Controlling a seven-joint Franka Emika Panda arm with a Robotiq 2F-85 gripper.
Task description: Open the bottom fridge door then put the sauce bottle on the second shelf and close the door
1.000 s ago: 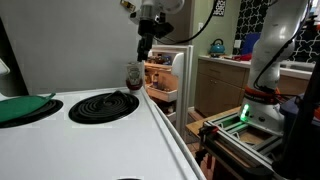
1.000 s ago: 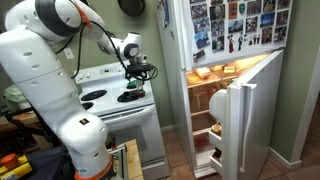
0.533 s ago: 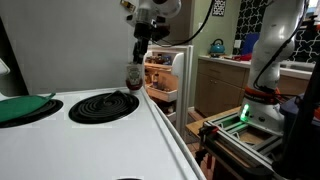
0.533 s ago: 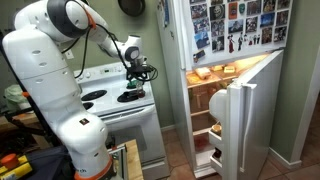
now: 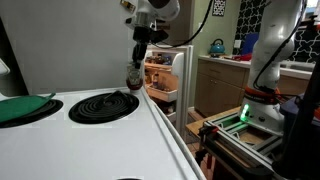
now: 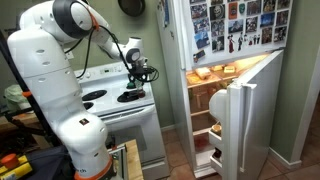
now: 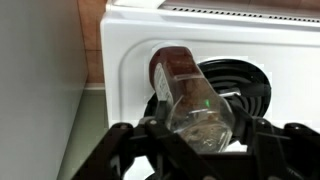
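The sauce bottle [image 7: 188, 92], clear glass with dark red-brown contents, stands on the white stove top [image 5: 150, 130] at its front right corner next to a coil burner [image 5: 103, 105]. My gripper [image 7: 195, 132] is shut on the bottle's body, one finger on each side. In both exterior views the gripper [image 5: 137, 60] [image 6: 138, 78] comes down from above onto the bottle [image 5: 133, 77] [image 6: 136, 88]. The bottom fridge door [image 6: 240, 125] stands open, showing white door racks and lit shelves [image 6: 205, 95] with food.
A green item [image 5: 20, 108] lies on the stove's left. The fridge's open compartment [image 5: 160, 75] is just beyond the stove edge. A counter with a kettle [image 5: 217, 47] and the robot's own base [image 5: 262, 95] on a metal frame stand to the right.
The gripper has shifted slightly down over the bottle and its jaws have shut on it. The bottle still stands on the stove.
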